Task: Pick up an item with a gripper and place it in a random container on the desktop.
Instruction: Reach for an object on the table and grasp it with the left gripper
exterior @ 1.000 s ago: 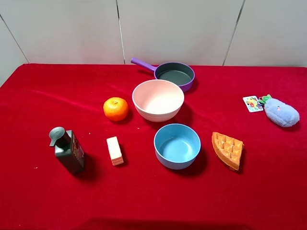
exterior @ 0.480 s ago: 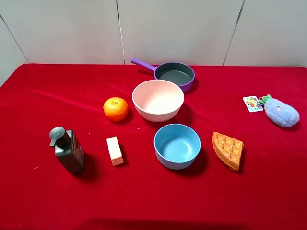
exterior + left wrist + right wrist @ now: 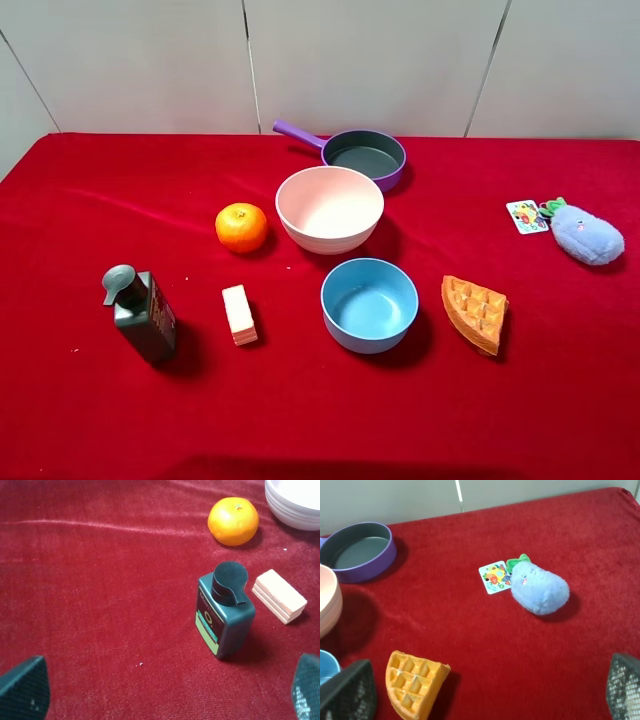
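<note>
The dark grey pump bottle [image 3: 142, 312] stands upright on the red desktop [image 3: 120, 200] at the front left; it also shows in the left wrist view [image 3: 224, 611]. The pale pink ribbed bowl [image 3: 330, 208] sits near the middle back, and its rim shows in the left wrist view [image 3: 294, 502]. No gripper shows in the high view. In the left wrist view the left gripper [image 3: 165, 692] is open, its fingertips [image 3: 22, 690] spread wide at the frame's corners, short of the bottle. The right gripper [image 3: 485, 692] is open over bare cloth.
A cream block [image 3: 239, 314] lies right of the bottle. An orange [image 3: 241, 227] sits left of the pink bowl. A blue bowl [image 3: 369, 304], a purple pan [image 3: 364, 155], a waffle wedge [image 3: 475, 312] and a blue plush toy [image 3: 586, 234] lie to the right.
</note>
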Controlling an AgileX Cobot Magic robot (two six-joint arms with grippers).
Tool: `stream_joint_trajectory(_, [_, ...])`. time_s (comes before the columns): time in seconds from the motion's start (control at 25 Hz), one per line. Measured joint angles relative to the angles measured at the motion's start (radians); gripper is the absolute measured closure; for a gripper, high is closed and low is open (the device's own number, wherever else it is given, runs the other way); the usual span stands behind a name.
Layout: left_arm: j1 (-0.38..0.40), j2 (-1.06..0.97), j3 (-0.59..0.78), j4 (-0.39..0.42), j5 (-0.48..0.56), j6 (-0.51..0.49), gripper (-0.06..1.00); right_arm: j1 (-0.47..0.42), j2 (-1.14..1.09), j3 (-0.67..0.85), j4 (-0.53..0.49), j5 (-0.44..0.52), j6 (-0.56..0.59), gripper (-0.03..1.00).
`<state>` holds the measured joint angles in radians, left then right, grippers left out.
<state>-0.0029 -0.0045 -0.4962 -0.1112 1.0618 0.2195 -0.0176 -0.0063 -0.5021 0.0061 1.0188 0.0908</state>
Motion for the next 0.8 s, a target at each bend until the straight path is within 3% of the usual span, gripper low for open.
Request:
stream_joint_trajectory(0.36, [0.000,0.039,-0.019,0.004,-0.004,-0.018,0.00,0.000,0.000,0.000,0.000,0.000,0.000,0.28])
stream_joint_trajectory(0.8, [0.000,0.400,-0.128,-0.016,-0.009,-0.019,0.00,0.000,0.000,0.000,0.000,-0.001,0.000,0.28])
